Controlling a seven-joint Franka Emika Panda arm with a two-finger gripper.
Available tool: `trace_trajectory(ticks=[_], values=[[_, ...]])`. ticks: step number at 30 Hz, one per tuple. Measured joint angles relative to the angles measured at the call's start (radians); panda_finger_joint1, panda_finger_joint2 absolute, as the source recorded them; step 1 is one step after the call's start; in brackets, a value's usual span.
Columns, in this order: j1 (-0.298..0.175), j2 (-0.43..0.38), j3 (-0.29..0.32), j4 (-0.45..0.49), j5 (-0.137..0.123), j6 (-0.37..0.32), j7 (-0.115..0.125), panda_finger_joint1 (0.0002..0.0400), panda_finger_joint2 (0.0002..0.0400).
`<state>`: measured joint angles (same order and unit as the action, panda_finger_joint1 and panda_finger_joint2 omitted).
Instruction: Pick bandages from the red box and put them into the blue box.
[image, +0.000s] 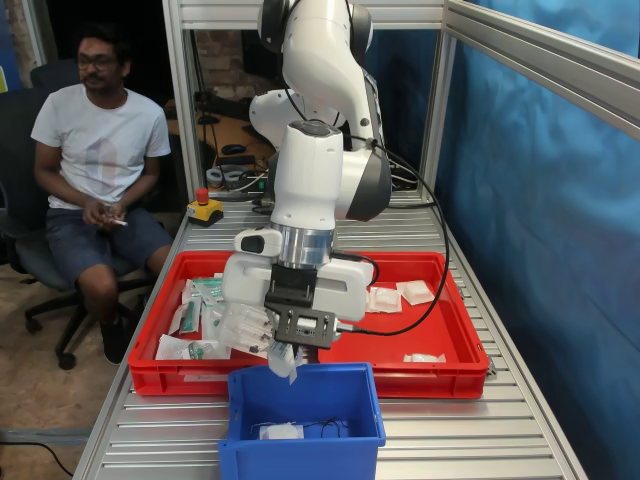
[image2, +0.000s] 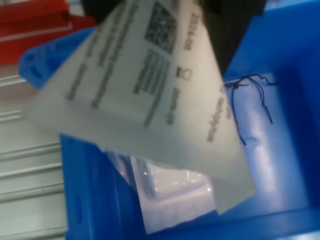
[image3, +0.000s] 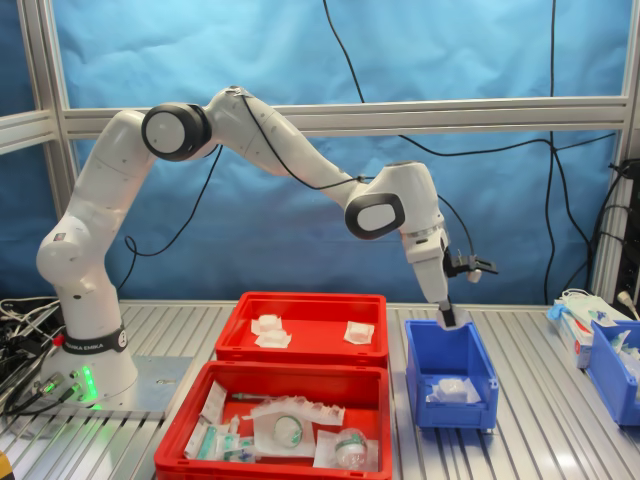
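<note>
Blue curtains close off the ribbed metal bench (image3: 560, 440). One bandage packet (image: 282, 362) is clamped in the jaws and hangs over the blue box (image: 300, 447), ready for release; one packet (image3: 448, 389) lies inside already. More wait in the red box (image3: 300, 350).

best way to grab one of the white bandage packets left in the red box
Come straight down from above on a bandage packet in the red box. It lies flat, apart from the others, so pinch across its soft middle or one free edge.
</note>
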<state>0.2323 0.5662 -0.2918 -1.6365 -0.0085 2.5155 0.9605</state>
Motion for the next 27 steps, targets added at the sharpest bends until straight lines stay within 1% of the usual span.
trace_trajectory(ticks=[7,8,9,10,14,15,19,20,24,25,27], values=[[0.000,0.000,0.000,0.010,0.000,0.000,0.000,0.0077,0.0077],[0.000,0.000,0.000,0.011,0.000,0.000,0.000,0.0088,0.0088],[0.000,0.000,0.000,0.011,0.000,0.000,0.000,0.0088,0.0088],[0.000,0.000,0.000,0.011,0.000,0.000,0.000,0.0136,0.0136],[0.000,0.000,0.000,0.012,0.000,0.000,0.000,0.0136,0.0136],[0.000,0.000,0.000,0.012,0.000,0.000,0.000,0.0186,0.0186],[0.000,0.000,0.000,0.012,0.000,0.000,0.000,0.0186,0.0186],[0.000,0.000,0.000,0.012,0.000,0.000,0.000,0.0236,0.0236],[0.000,0.000,0.000,0.012,0.000,0.000,0.000,0.0236,0.0236],[0.000,0.000,0.000,0.012,0.000,0.000,0.000,0.0286,0.0286],[0.000,0.000,0.000,0.012,0.000,0.000,0.000,0.0286,0.0286]])
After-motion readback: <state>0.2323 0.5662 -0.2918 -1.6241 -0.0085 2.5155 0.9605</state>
